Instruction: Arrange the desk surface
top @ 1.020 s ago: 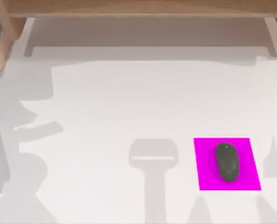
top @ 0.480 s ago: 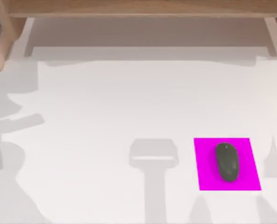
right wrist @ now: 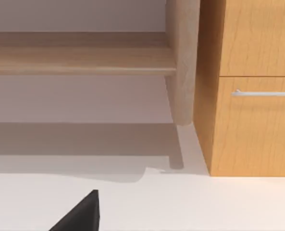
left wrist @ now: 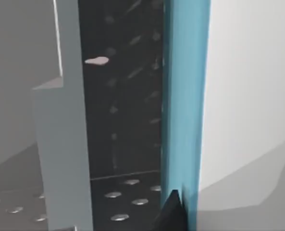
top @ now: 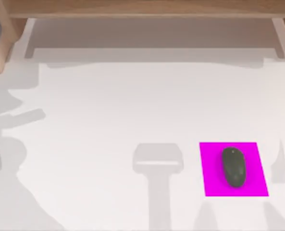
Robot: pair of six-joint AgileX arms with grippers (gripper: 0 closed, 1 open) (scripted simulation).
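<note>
One thing first: where is the desk surface lying right now?

It is stretching across the whole top view, the desk surface (top: 108,106), white and flat, running back under the wooden shelf (top: 142,8). Toward its right side the magenta pad (top: 257,185) is lying flat, and the mouse (top: 233,166) is sitting on the middle of that pad.

What is changing, then?

Neither the pad nor the mouse is moving; both are sitting where they were a second ago. What is shifting is the grey shadow (top: 7,144) along the left side: its bar-shaped part is pulling back toward the left edge and creeping up toward the shelf. I am reading that as my left arm travelling out at the left end of the shelf, so the mouse part looks settled and I am judging that the work is now going on over there.

And the pincer on that arm?

I am seeing the left gripper (left wrist: 173,214) as a dark tip in the left wrist view, pressing close against an upright blue panel (left wrist: 183,96), with a dark dotted panel (left wrist: 118,96) just beside that. I am not able to tell whether it is open, closed or gripping the blue panel.

The other arm?

It is idling: the right gripper (right wrist: 80,214) is hanging over the desk, facing the shelf and the wooden drawer cabinet (right wrist: 253,120). I cannot tell its opening either.
</note>
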